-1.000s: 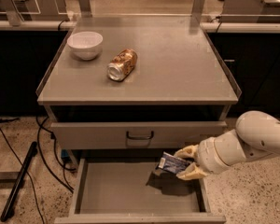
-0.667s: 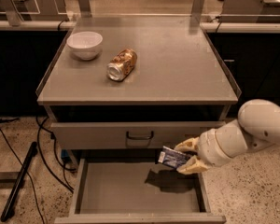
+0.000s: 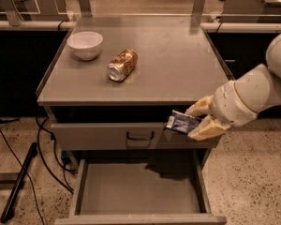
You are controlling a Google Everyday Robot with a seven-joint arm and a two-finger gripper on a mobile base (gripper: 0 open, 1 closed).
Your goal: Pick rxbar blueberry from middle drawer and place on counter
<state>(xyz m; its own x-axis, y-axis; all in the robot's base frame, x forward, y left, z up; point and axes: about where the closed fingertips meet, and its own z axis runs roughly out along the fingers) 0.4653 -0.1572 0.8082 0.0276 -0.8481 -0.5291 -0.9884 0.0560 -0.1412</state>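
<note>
My gripper (image 3: 196, 119) is shut on the rxbar blueberry (image 3: 180, 122), a flat dark blue bar with pale markings. It holds the bar in the air in front of the upper drawer front, above the right half of the open middle drawer (image 3: 138, 189) and just below the front edge of the counter (image 3: 173, 60). The drawer floor is bare. The white arm reaches in from the right.
A white bowl (image 3: 85, 44) stands at the counter's back left. A gold-brown can (image 3: 122, 65) lies on its side near the counter's middle. The upper drawer front with a dark handle (image 3: 140, 136) is closed. Black cables and a dark pole (image 3: 18, 182) lie on the floor at left.
My gripper has risen with the bar from just above the drawer floor to the height of the upper drawer front, close under the counter's edge.
</note>
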